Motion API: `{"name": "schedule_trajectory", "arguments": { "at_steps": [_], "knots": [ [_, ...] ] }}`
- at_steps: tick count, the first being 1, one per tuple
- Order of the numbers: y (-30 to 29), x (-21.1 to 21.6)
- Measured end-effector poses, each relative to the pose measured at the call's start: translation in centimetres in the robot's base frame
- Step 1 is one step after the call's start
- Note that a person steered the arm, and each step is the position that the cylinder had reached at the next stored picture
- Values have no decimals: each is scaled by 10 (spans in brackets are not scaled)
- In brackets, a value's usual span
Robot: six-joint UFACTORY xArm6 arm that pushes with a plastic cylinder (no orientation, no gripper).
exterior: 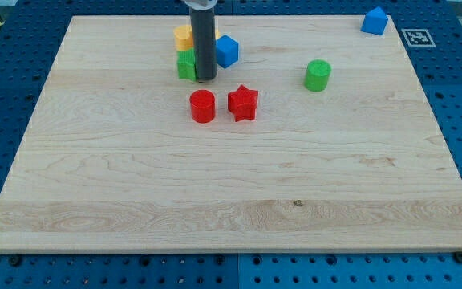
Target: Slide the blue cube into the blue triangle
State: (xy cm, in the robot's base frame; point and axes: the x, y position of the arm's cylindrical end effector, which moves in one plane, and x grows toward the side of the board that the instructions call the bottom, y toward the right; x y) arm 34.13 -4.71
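The blue cube sits near the view's top, left of centre. The blue triangle sits at the board's top right corner, far from the cube. My rod comes down from the view's top and my tip rests on the board just left of and below the blue cube, close to it. The rod partly hides a green block and a yellow block on its left.
A red cylinder and a red star sit below my tip. A green cylinder stands between the cube and the triangle, lower down. The wooden board lies on a blue pegboard.
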Motion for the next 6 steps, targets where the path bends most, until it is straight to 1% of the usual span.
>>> {"name": "schedule_trajectory", "arguments": {
  "at_steps": [2, 3, 4, 5, 6],
  "knots": [
    [8, -2],
    [47, -6],
    [52, -6],
    [24, -13],
    [11, -28]
  ]
}}
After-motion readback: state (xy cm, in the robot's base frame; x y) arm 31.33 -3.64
